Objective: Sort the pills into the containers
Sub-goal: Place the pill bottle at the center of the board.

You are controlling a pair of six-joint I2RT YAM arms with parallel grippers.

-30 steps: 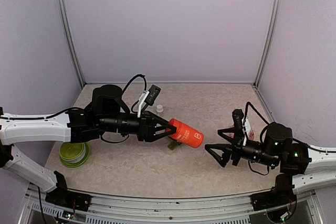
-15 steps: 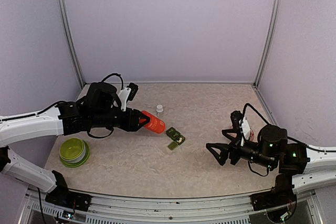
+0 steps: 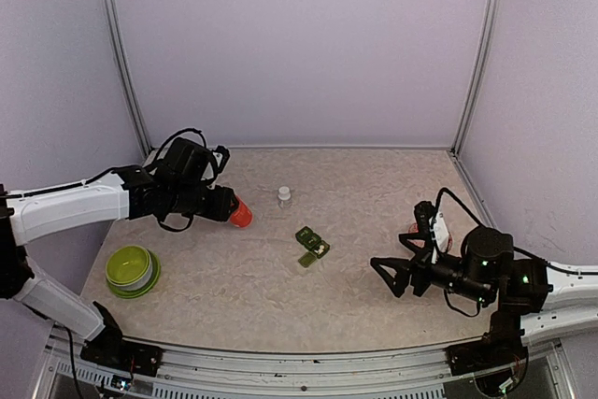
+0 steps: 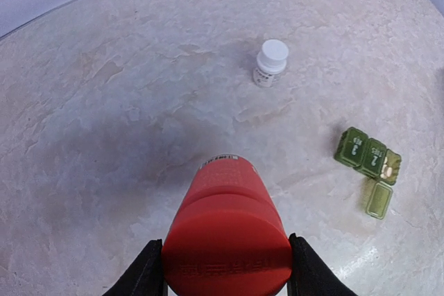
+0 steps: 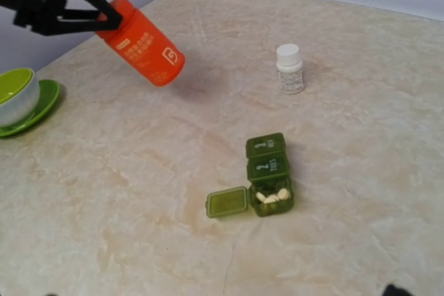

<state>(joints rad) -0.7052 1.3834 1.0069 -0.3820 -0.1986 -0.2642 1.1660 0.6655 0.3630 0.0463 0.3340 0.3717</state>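
Observation:
The dark green container strip [image 3: 312,246] lies at the table's middle, also in the left wrist view [image 4: 368,157] and the right wrist view [image 5: 269,171]. Its near compartment is open, with its lid [image 5: 227,202] flipped out and white pills [image 5: 272,197] inside. The other two lids are shut. My left gripper [image 3: 229,207] is shut on the cap end of a red bottle [image 4: 227,233], held tilted above the table at the left, well away from the strip. My right gripper [image 3: 384,279] is open and empty, to the right of the strip.
A small white-capped bottle [image 3: 284,195] stands upright behind the strip. A lime-green bowl on a saucer [image 3: 131,270] sits at the near left. Walls close in the table at the left, back and right.
My left arm has pulled back to the left with the red bottle, from over the strip to the table's left part. The right arm has barely shifted.

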